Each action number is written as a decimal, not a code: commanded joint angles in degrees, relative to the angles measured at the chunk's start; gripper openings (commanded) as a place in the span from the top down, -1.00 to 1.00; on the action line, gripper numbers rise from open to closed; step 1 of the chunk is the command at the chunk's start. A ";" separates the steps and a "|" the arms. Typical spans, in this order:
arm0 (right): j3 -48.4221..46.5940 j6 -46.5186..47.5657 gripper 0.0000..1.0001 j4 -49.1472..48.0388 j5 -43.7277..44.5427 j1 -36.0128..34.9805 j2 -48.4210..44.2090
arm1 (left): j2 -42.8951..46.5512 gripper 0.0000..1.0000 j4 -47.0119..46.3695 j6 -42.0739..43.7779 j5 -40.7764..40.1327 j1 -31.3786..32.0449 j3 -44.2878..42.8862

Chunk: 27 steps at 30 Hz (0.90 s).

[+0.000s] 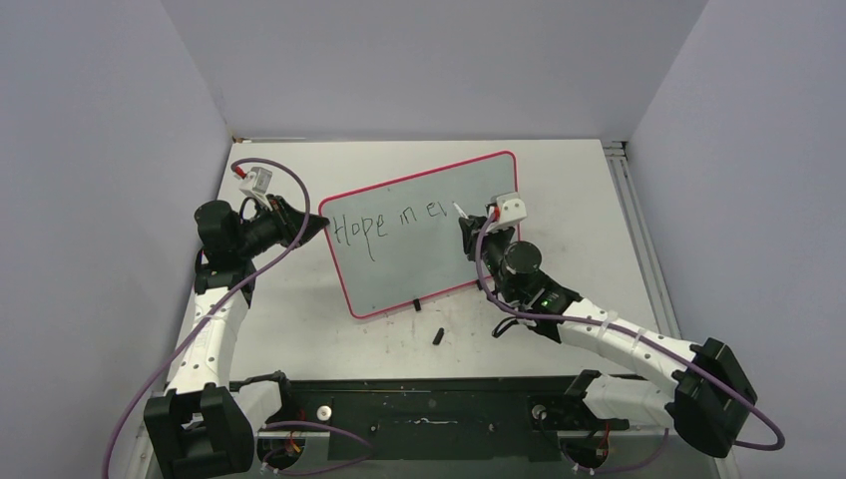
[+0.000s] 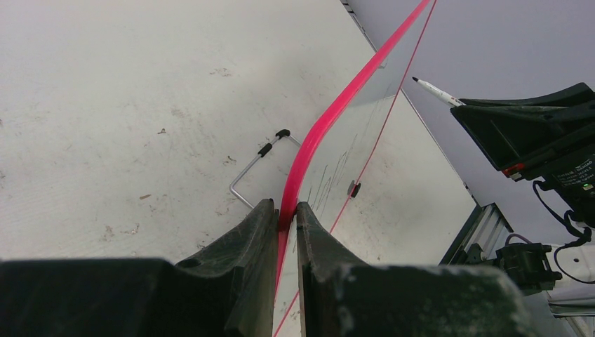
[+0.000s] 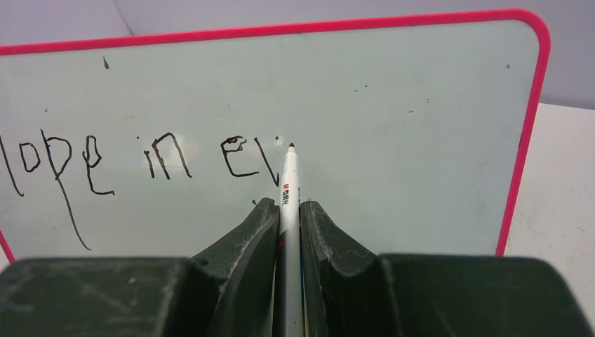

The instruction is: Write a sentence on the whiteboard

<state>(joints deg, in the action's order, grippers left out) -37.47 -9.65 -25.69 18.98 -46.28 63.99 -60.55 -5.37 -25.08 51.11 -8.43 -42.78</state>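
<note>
Table (image 1: 299, 334): pale off-white top, scuffed and speckled with small dark marks.
Whiteboard (image 1: 419, 264): stands on the table near the middle, leaning back, its long edge slanted across the top.
Black foot (image 1: 416, 304): under the board's near rim, touching the table.
Wire stand (image 2: 254, 170): bent metal loop resting on the table behind the board.
Black cap (image 1: 438, 335): lies on the table just in front of the board, apart from it.
Rail (image 1: 624, 200): metal strip along the right edge.
</note>
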 commanded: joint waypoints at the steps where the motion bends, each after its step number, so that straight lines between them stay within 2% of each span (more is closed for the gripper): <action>1: -0.28 -0.21 0.89 -2.49 -1.30 0.45 0.81 | 0.30 0.76 0.35 0.38 0.48 0.40 -1.60; 27: -3.29 1.66 0.89 -6.85 -2.46 0.64 4.69 | -0.04 0.76 0.43 0.47 0.44 0.39 -1.68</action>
<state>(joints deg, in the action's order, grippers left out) -37.80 -8.88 -28.23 16.69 -46.09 67.55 -60.55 -5.37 -25.06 51.09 -8.40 -42.78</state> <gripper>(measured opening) 0.158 0.127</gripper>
